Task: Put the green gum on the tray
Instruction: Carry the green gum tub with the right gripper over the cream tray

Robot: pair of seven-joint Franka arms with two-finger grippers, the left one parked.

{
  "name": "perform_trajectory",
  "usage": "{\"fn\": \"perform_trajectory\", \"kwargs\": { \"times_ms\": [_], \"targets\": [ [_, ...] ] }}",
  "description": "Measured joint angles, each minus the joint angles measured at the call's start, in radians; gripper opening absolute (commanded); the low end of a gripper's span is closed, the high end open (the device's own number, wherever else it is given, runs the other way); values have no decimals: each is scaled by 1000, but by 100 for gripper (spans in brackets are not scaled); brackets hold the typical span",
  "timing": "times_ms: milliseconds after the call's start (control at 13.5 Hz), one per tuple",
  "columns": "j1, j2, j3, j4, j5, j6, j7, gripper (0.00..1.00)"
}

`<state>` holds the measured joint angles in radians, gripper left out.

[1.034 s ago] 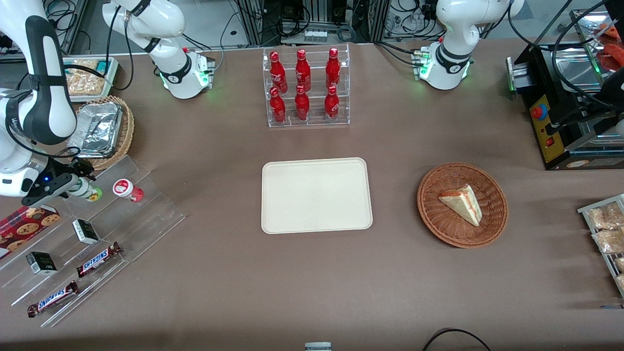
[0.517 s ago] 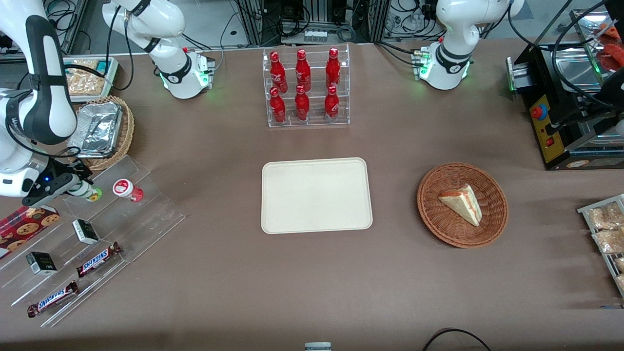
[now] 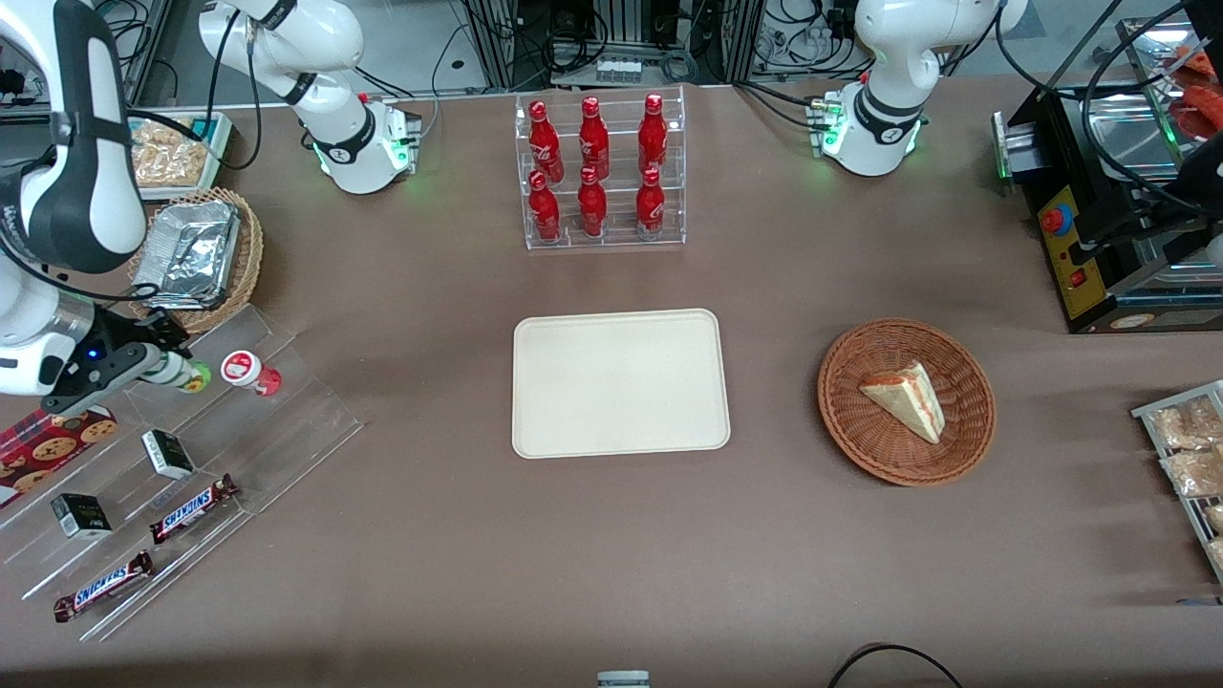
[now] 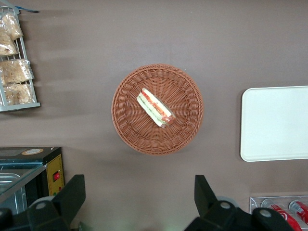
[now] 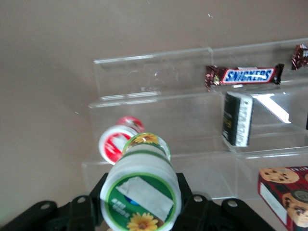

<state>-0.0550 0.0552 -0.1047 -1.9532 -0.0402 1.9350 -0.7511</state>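
The green gum (image 3: 183, 374), a small bottle with a white body and a green-and-yellow label, is held tilted just above the top step of the clear stepped stand (image 3: 287, 420), toward the working arm's end of the table. My gripper (image 3: 160, 368) is shut on it. The wrist view shows the green gum (image 5: 142, 187) end-on between the black fingers (image 5: 96, 202) of my gripper (image 5: 142, 204). A like bottle with a red label (image 3: 246, 371) (image 5: 117, 143) lies close beside it on the stand. The cream tray (image 3: 621, 382) (image 4: 274, 122) lies flat mid-table with nothing on it.
The stand also holds Snickers bars (image 3: 191, 506) (image 5: 244, 75) and small dark boxes (image 3: 167, 453) (image 5: 237, 119). A cookie box (image 3: 48, 440) lies beside it. A foil-filled basket (image 3: 196, 253), a cola bottle rack (image 3: 600, 172) and a wicker basket with a sandwich (image 3: 906, 401) stand around the tray.
The working arm has risen a little, and the green gum in its gripper has lifted and shifted slightly toward the red-labelled bottle. Nothing else moved.
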Motion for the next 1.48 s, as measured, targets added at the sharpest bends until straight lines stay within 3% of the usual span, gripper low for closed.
{"fn": "perform_trajectory", "kwargs": {
  "times_ms": [443,664,886,1477],
  "targets": [
    [252,5,5,26,10,-45,368,0],
    [389,36,7,30,62,-37,584,0],
    [491,122,7,81,126,-6,748,0],
    [726,358,6,216,136,174,1201,0]
  ]
}}
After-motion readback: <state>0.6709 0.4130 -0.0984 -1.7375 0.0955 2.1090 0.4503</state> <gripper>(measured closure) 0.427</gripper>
